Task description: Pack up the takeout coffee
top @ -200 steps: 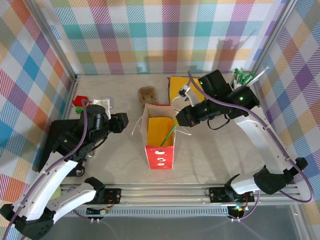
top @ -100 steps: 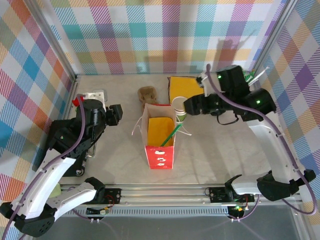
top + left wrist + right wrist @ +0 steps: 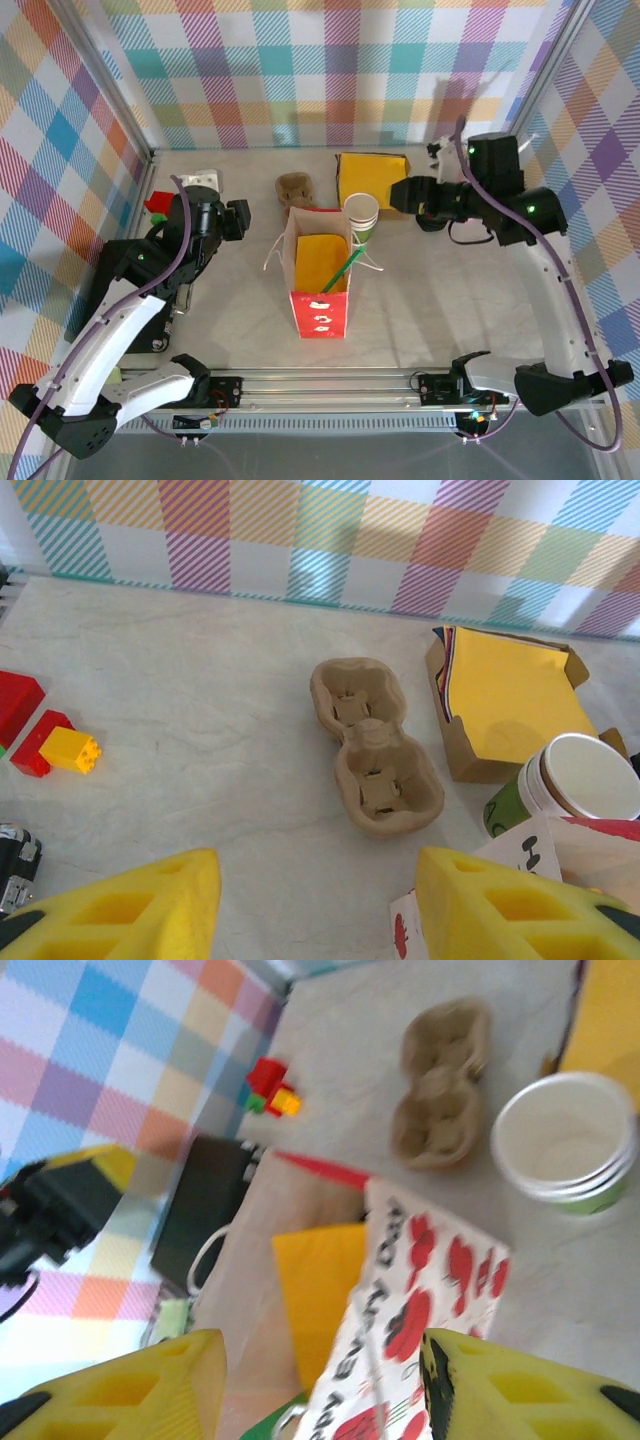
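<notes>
Bare bench (image 3: 440, 290) lay open right of the paper bag (image 3: 320, 310) and along its near side. The cup (image 3: 361, 212) stood against the bag's far right corner, the cardboard carrier (image 3: 293, 188) and yellow-filled box (image 3: 372, 172) crowding just beyond; a green straw (image 3: 340, 272) slanted across the bag's mouth

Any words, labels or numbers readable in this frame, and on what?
Paper bag: black lettering among red flower prints, too blurred to read.
Same bag, left wrist view: one cut-off letter, possibly "H".
Coffee cup: dark print on the green band, cut off, unreadable.
No other text seen.
</notes>
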